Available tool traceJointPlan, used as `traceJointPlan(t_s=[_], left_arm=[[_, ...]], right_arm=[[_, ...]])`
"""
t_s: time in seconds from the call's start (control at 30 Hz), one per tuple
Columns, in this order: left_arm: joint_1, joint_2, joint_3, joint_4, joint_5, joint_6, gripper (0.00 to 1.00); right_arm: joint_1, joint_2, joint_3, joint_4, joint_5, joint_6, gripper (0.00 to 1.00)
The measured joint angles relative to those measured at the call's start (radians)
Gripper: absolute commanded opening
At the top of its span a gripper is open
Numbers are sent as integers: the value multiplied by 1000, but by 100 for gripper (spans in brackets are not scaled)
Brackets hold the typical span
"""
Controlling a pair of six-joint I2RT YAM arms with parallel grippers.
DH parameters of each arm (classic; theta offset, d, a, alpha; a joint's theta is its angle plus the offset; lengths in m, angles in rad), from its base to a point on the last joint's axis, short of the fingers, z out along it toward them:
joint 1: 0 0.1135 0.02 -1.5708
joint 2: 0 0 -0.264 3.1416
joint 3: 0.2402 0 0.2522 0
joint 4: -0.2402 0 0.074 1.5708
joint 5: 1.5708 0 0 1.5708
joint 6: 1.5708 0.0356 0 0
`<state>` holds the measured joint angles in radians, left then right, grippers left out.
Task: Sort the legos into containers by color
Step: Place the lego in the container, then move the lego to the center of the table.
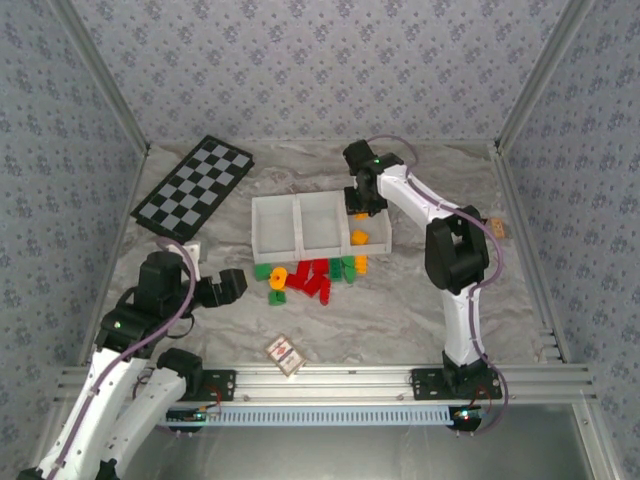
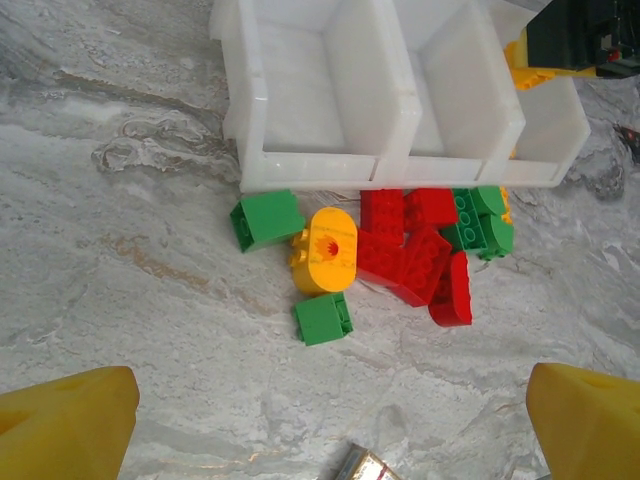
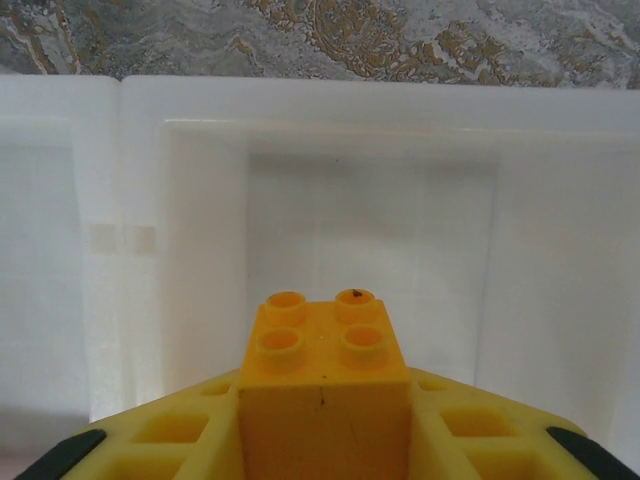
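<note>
Directly beneath the right gripper (image 1: 362,203): the rightmost compartment of the white tray (image 1: 298,228), with one yellow brick (image 1: 360,237) on its floor. Clamped between that gripper's fingers (image 3: 170,440), an orange-yellow brick (image 3: 322,345), studs up, framed by the same compartment's walls in the wrist view. To that gripper's left, the other two compartments, with only bare white floors on show.

Over on the other side, the left gripper (image 1: 230,286), jaws spread wide and holding nothing, well above the marbled table (image 1: 420,310). Ahead of its fingertips (image 2: 65,425), the loose legos (image 1: 310,275), heaped between it and the tray's near wall. Nearest to it, a small green brick (image 2: 322,319). Just beyond, a yellow rounded piece (image 2: 328,250) touching a larger green brick (image 2: 266,218). To their right, a red heap (image 2: 410,255) packed against more green pieces (image 2: 480,220), close to the tray wall. Near that gripper on its right, a small white card (image 1: 284,352). Well beyond it on the left, a checkerboard (image 1: 195,180).
</note>
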<state>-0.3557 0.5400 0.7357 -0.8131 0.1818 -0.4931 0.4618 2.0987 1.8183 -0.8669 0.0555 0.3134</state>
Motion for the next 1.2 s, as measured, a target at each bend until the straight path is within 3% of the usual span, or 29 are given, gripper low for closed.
traceJointPlan(t_s=[0.1, 0.37, 0.8, 1.2], left_arm=[[0, 11, -2, 6, 14, 4, 100], [0, 45, -6, 13, 33, 7, 100], [2, 50, -6, 26, 36, 7, 100], [2, 58, -6, 29, 39, 6, 100]], right_arm=[[0, -1, 0, 2, -5, 2, 46], [0, -95, -87, 38, -19, 15, 47], [63, -507, -559, 166, -15, 168, 38], [110, -465, -675, 240, -19, 235, 28]])
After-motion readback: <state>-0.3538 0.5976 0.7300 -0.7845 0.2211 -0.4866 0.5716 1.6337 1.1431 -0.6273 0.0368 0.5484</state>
